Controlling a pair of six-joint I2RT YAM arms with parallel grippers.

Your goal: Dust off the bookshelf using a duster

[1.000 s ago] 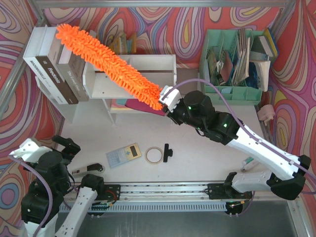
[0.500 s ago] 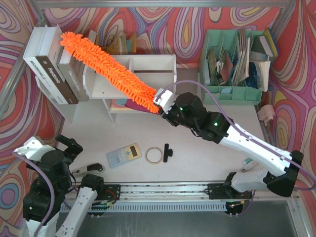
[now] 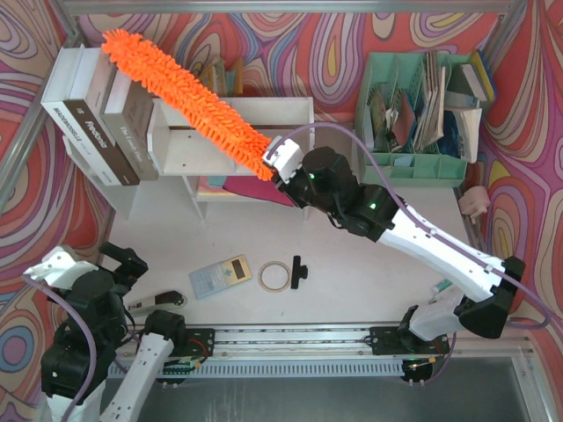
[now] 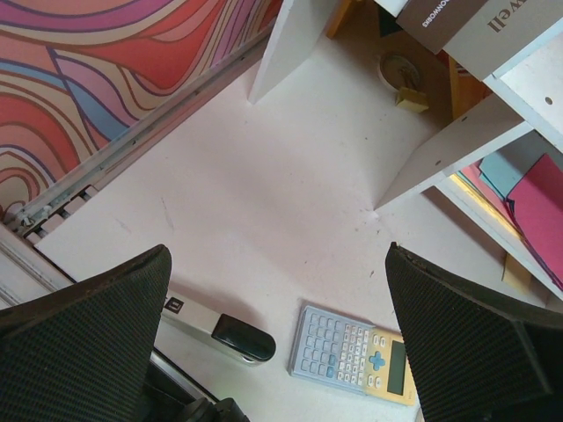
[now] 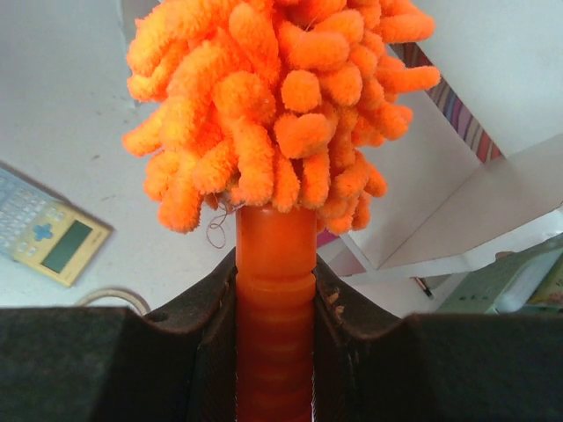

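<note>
The white bookshelf stands at the back, left of centre, with its divider in the middle. The fluffy orange duster lies slantwise over its top, from the front right edge up to the big books at the far left. My right gripper is shut on the duster's orange handle at the shelf's front right. The fluffy head fills the top of the right wrist view. My left gripper is open and empty, high at the near left, left of a calculator.
Big white and brown books lean at the shelf's left. A mint-green organizer stands at the back right. A calculator, a tape roll, a black clip and a stapler lie on the near table.
My right gripper has moved left and toward the shelf with the duster. The duster has slid along the shelf top, its tip shifting farther back-left over the books. The left arm has barely moved.
</note>
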